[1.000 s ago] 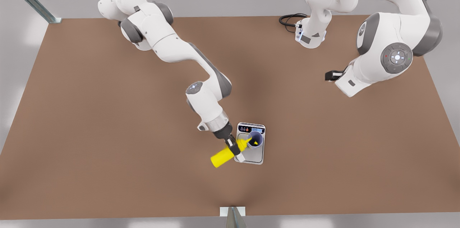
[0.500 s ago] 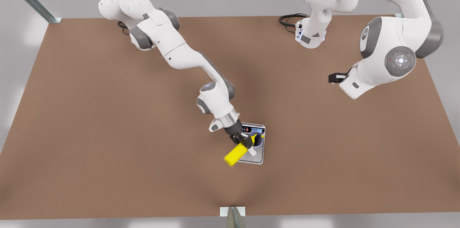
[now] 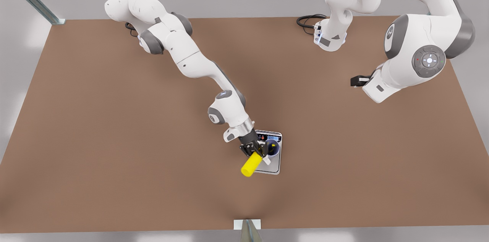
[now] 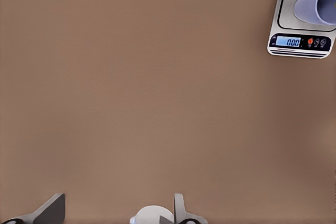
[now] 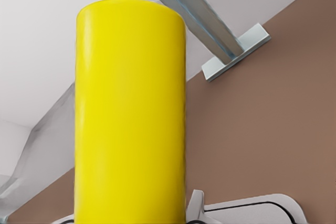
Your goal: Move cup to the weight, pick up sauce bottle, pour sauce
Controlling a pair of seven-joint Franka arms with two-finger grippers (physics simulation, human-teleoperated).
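A small lavender-blue cup [image 3: 272,148] stood upright on the plate of a flat silver kitchen scale [image 3: 273,166], which lay on the brown table [image 3: 95,139] a little below the middle of the front view. From the left wrist view, the cup [image 4: 317,4] sat on the scale [image 4: 299,43] above the blue display. Touching the cup's rim at about its 8 o'clock, a bright yellow sauce bottle [image 3: 250,165] was tilted nozzle-down toward the cup's mouth, with its flat base pointing away toward 7 o'clock, out over the scale's edge. The right gripper [image 3: 255,151] was clamped around the bottle near its nozzle end, and its arm reached in from 11 o'clock in the front view. From the right wrist view, the yellow body of the bottle [image 5: 129,114] stood close in front of the lens. The left gripper [image 3: 354,80] waited well apart at about 2 o'clock from the scale, held high over bare table, fingers [image 4: 181,211] spread apart and holding nothing.
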